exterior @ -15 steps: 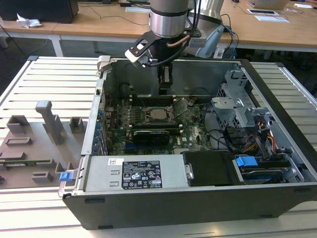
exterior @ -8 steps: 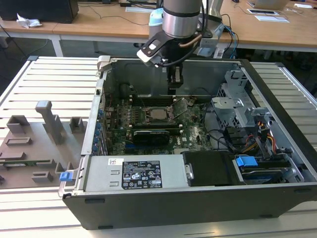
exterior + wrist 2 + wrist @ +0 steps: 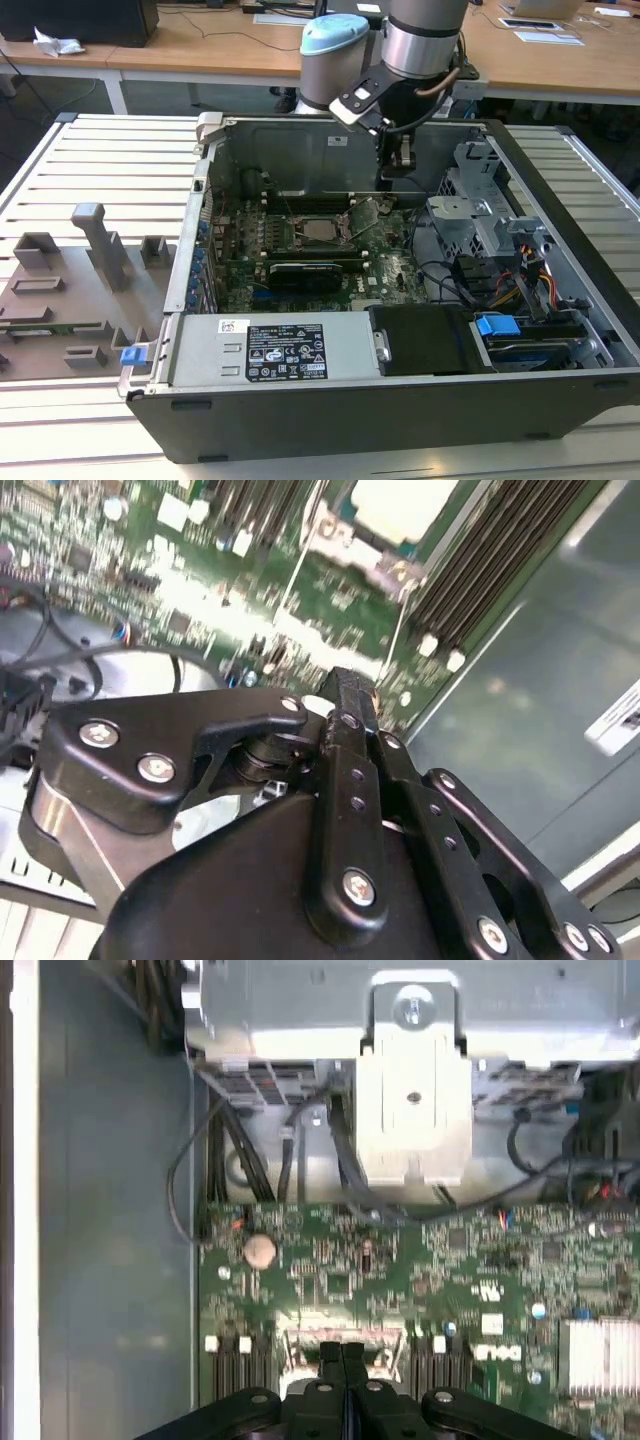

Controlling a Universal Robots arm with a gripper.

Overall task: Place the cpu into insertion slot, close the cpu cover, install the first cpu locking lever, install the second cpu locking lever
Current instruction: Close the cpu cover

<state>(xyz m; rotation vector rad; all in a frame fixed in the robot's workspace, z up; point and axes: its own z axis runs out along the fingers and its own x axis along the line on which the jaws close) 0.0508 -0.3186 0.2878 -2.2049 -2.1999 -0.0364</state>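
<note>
One gripper (image 3: 342, 1352), pressed together on nothing, hangs over one green motherboard (image 3: 330, 1260). Exterior view: one cpu (image 3: 322, 230) lies in one insertion slot (image 3: 299, 236).

Slatted metal table (image 3: 110, 150), pale grey, two items on top.
Open computer case (image 3: 400, 430) lying flat across the centre and the exterior view's right, interior facing up. Grey fixture plate (image 3: 60, 300) with upright holders resting on the slats at the exterior view's left, just beside the case.
</note>
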